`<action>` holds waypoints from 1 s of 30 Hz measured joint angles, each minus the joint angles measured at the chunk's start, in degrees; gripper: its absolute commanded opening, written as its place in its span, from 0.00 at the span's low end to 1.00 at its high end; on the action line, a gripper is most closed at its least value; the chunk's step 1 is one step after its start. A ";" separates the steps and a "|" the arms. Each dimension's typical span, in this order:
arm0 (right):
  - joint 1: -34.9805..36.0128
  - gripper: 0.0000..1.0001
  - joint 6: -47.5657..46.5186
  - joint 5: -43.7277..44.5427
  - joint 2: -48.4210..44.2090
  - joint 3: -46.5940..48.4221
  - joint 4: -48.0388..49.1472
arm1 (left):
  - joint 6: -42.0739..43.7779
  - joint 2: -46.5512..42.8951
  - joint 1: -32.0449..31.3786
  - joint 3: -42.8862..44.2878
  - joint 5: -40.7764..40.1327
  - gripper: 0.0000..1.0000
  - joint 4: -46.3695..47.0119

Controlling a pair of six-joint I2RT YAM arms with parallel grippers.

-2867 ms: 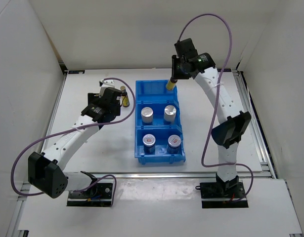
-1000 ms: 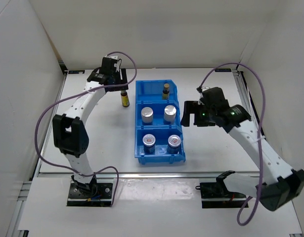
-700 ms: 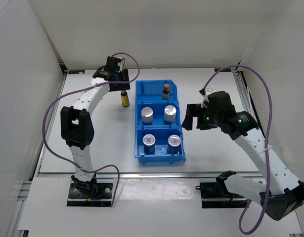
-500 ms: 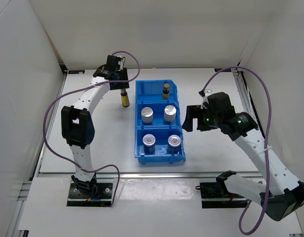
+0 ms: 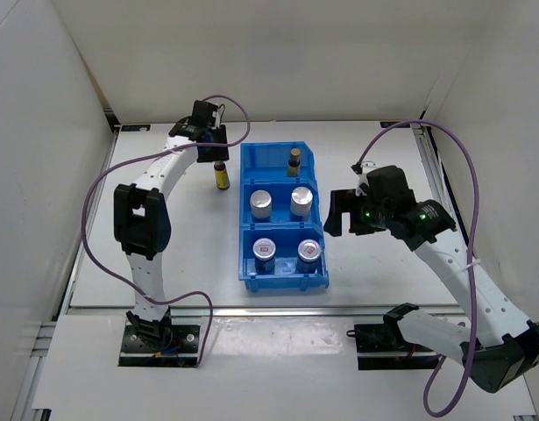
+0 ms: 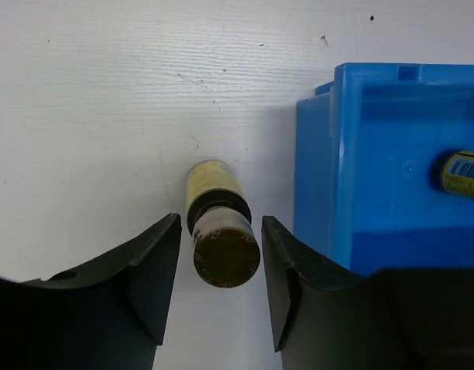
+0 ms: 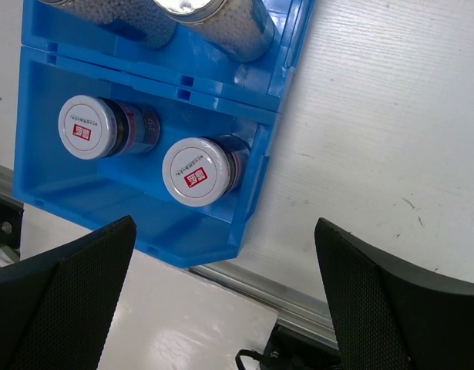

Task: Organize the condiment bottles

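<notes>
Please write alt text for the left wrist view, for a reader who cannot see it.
The left gripper, open, has its black fingers on either side of an upright amber bottle with a dark cap on the white table. At right, a blue bin holds a second bottle.

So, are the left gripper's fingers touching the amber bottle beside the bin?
Apart. The left wrist view shows the open left gripper astride the bottle, with white table visible between its cap and each finger.
</notes>
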 measured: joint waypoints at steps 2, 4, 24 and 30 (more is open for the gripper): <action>0.00 1.00 -0.11 0.15 0.00 0.00 -0.02 | -0.07 0.22 0.00 0.00 -0.02 0.46 -0.20; 0.00 1.00 -0.15 0.20 -0.07 0.00 -0.11 | 0.39 0.31 0.00 0.13 -0.13 0.28 -0.46; 0.00 1.00 -0.52 0.37 -1.14 -0.57 -0.66 | 1.64 -20.98 -14.91 3.32 -11.96 0.11 -1.51; 0.00 1.00 -0.48 0.28 -1.55 -0.98 -1.01 | 1.11 -20.57 -16.98 2.95 -12.04 0.11 1.77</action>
